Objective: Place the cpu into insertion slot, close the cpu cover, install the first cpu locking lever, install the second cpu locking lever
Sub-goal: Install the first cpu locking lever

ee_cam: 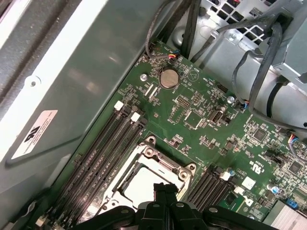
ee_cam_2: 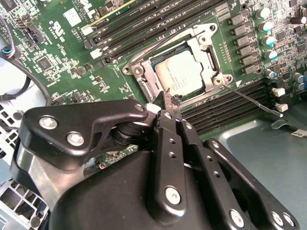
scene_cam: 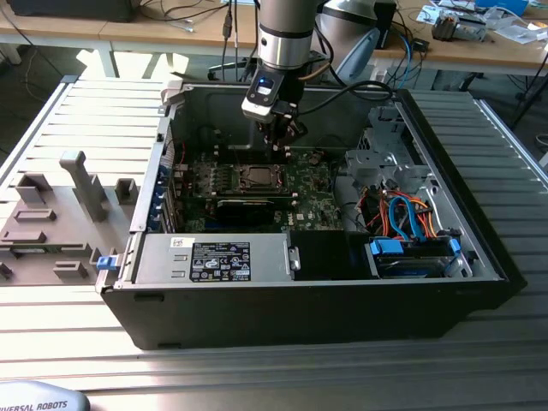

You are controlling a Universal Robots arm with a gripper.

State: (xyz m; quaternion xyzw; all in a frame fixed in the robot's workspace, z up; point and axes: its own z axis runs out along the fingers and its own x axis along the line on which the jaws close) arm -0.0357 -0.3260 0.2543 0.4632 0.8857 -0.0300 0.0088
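cpu (ee_cam_2: 184,72) seated under cpu cover (ee_cam_2: 207,36) | pincer (ee_cam_2: 170,98) pressed together, hiding cover's near corner

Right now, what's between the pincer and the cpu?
In the second wrist view, just the cpu cover metal rim separates the pincer from the cpu.

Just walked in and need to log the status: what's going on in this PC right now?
A robot arm is working inside an open computer case. The cpu already sits in the insertion slot, with the cpu cover lying flat around it. The gripper, fingers shut, is at the cover's corner. One thin locking lever sticks out sideways, apparently not latched yet.
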